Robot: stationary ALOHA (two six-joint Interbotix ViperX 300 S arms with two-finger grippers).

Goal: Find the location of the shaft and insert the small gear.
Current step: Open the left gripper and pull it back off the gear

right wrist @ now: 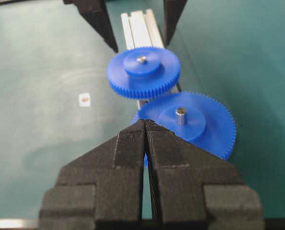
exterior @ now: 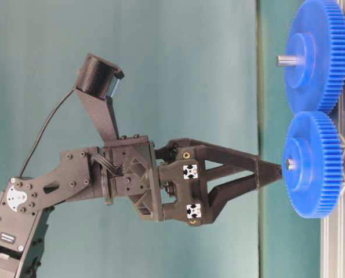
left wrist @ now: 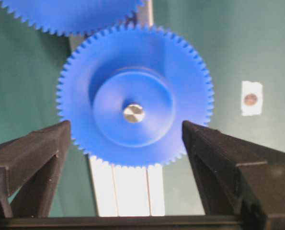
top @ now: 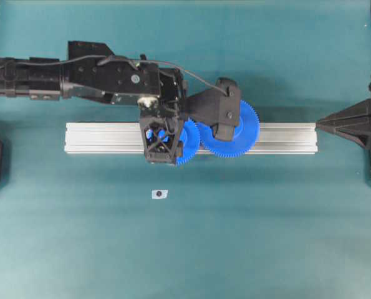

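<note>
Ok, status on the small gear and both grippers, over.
Left gripper open, straddling small gear. Gear seated on shaft, meshed with larger gear. Right gripper shut, parked clear.

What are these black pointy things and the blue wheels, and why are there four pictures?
The black things are two robot arms. Each ends in a claw with two fingers for pinching. One picture looks down from above, one looks from the table's side, and two come from small cameras mounted on the arms' wrists.

The blue wheels are gears with teeth around the edge. The small gear sits on a silver metal rail, with a shiny pin, the shaft, poking through its middle. Its teeth meet those of the big gear beside it.

The left claw is open, with its fingers on either side of the small gear, not pinching it. The right claw is shut and holds nothing. A tiny white tag lies on the green table.
</note>
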